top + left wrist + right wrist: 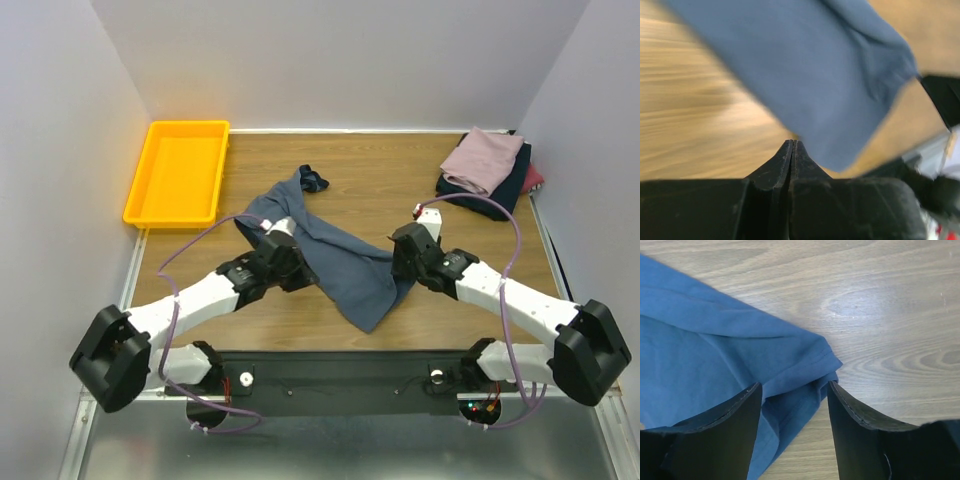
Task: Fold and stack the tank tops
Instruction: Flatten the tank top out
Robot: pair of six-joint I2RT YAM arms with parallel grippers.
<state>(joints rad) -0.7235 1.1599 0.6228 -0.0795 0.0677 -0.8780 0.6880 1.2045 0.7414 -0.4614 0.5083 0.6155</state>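
A slate-blue tank top (345, 270) lies crumpled across the middle of the table. My left gripper (283, 240) sits over its upper left part. In the left wrist view that gripper (792, 142) is shut, its jaws pressed together with no cloth showing between them, and the blue tank top (825, 75) hangs blurred just beyond the tips. My right gripper (405, 248) is at the cloth's right edge. In the right wrist view it (795, 384) stands open, and a hemmed corner of the tank top (715, 340) lies between its fingers. A mauve-pink top (485, 158) lies folded on a navy top (505, 192) at the back right, with a maroon top (534, 178) beside them.
A yellow plastic tray (180, 170) stands at the back left corner with nothing in it. White walls close the table on three sides. Bare wood shows in front of the blue top and between it and the folded pile.
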